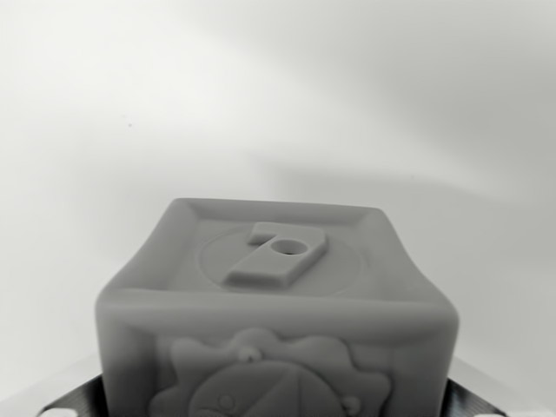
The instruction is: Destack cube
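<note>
The cube (276,304) fills the lower centre of the frame, its top face tilted toward the camera. Dark gripper (278,404) parts flank it at the bottom corners; jaws apart or clamped, impossible to say.

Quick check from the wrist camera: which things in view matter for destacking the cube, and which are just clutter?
Belongs to the job:
- cube, grey, with a raised figure on its top face
- dark parts at the bottom corners, probably the hand; open or shut cannot be told

Just lying about:
- nothing else visible; only a plain pale background
</note>
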Controlling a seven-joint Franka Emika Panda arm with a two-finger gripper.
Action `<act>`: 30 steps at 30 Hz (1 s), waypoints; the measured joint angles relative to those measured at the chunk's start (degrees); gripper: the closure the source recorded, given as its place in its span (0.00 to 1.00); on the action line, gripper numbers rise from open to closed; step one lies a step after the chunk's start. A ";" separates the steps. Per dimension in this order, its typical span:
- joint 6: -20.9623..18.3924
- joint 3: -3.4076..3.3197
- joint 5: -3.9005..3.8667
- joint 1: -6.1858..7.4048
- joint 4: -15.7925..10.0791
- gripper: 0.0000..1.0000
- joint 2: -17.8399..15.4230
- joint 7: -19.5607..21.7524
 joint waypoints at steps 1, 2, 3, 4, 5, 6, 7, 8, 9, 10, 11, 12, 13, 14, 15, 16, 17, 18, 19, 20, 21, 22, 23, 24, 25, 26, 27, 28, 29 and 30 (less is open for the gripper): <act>0.11 -0.02 0.00 0.02 0.05 1.00 0.15 0.00; 0.33 -0.05 0.00 0.05 0.15 1.00 0.44 0.00; 0.55 -0.08 0.00 0.08 0.23 1.00 0.74 0.00; 0.77 -0.11 0.00 0.11 0.29 1.00 1.02 0.00; 0.97 -0.13 0.00 0.13 0.34 1.00 1.30 0.00; 1.15 -0.16 0.00 0.15 0.39 1.00 1.57 0.00; 1.25 -0.17 0.00 0.16 0.42 1.00 1.70 0.00; 1.44 -0.19 0.00 0.19 0.49 1.00 1.95 0.00; 1.68 -0.22 0.00 0.22 0.57 1.00 2.26 0.00; 1.89 -0.25 0.00 0.24 0.63 1.00 2.52 0.00; 2.07 -0.28 0.00 0.26 0.70 1.00 2.76 0.00; 2.15 -0.29 0.00 0.28 0.73 1.00 2.88 0.00; 2.29 -0.31 0.00 0.30 0.83 1.00 3.12 0.00; 2.44 -0.33 0.00 0.31 0.93 1.00 3.36 0.00; 2.60 -0.34 0.00 0.32 1.02 1.00 3.61 0.00; 2.77 -0.35 0.00 0.32 1.08 1.00 3.84 0.00; 2.86 -0.36 0.00 0.33 1.11 1.00 3.97 0.00; 3.00 -0.38 0.00 0.34 1.18 1.00 4.19 0.00; 3.14 -0.39 0.00 0.34 1.25 1.00 4.40 0.00; 3.25 -0.41 0.00 0.35 1.32 1.00 4.59 0.00; 3.34 -0.42 0.00 0.36 1.40 1.00 4.77 0.00; 3.43 -0.43 0.00 0.37 1.48 1.00 4.94 0.00; 3.52 -0.44 0.00 0.38 1.56 1.00 5.12 0.00; 3.63 -0.45 0.00 0.39 1.64 1.00 5.28 0.00; 3.73 -0.47 0.00 0.41 1.69 1.00 5.42 0.00; 3.79 -0.47 0.00 0.41 1.71 1.00 5.49 0.00; 3.89 -0.49 0.00 0.43 1.75 1.00 5.62 0.00; 3.99 -0.50 0.00 0.44 1.78 1.00 5.73 0.00; 4.08 -0.51 0.00 0.46 1.81 1.00 5.84 0.00; 4.17 -0.53 0.00 0.48 1.84 1.00 5.96 0.00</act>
